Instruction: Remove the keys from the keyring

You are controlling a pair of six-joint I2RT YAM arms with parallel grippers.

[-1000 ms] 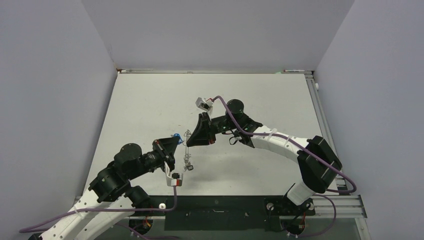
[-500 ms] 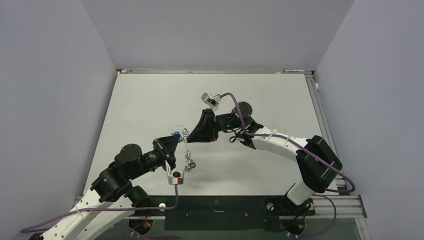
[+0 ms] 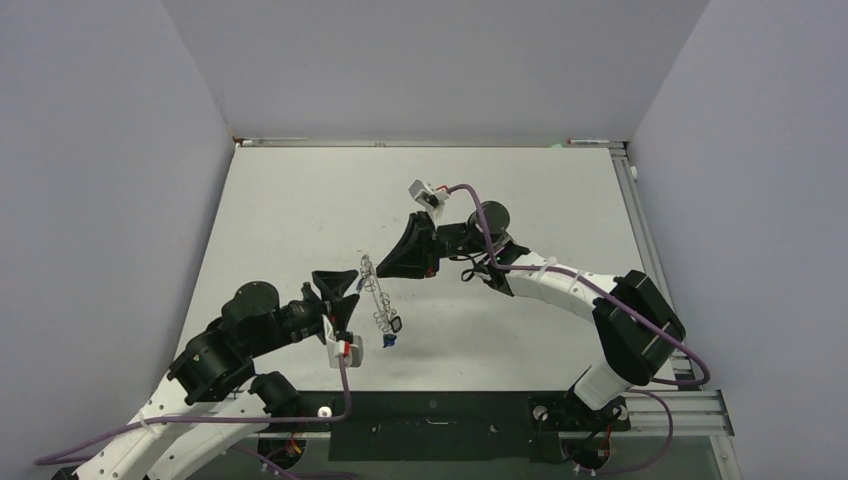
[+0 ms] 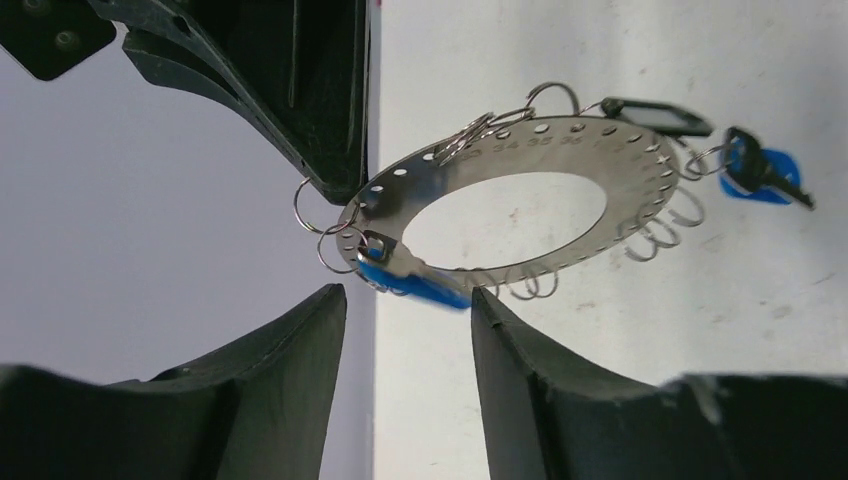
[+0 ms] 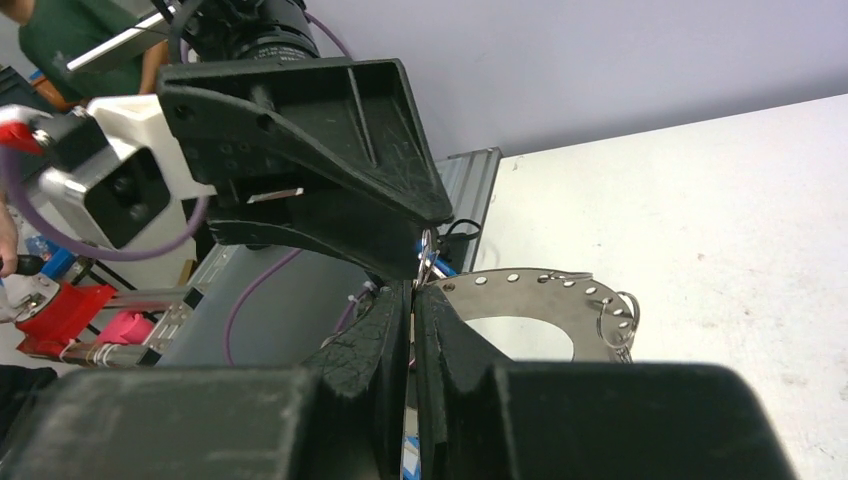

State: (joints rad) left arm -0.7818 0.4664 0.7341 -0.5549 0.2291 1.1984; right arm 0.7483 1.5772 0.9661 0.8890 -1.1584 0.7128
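The left gripper (image 4: 408, 310) hung with its jaws partly apart and nothing between them, just short of a blue-headed key (image 4: 415, 285) on the rim of the keyring (image 4: 560, 150). The keyring was held above the tabletop (image 4: 600, 380), with a second blue key (image 4: 765, 175) and a dark tag (image 4: 655, 115) dangling from loops at its opposite end. Beyond it, the right gripper (image 5: 413, 295) was clamped tight on the rim. With no loose key in sight, the task looked barely begun.

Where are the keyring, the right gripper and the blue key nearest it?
keyring (image 4: 560, 148): left wrist view, on its upper flat band.
right gripper (image 5: 413, 292): right wrist view, between its shut fingertips.
blue key (image 4: 420, 288): left wrist view, on its blue part.
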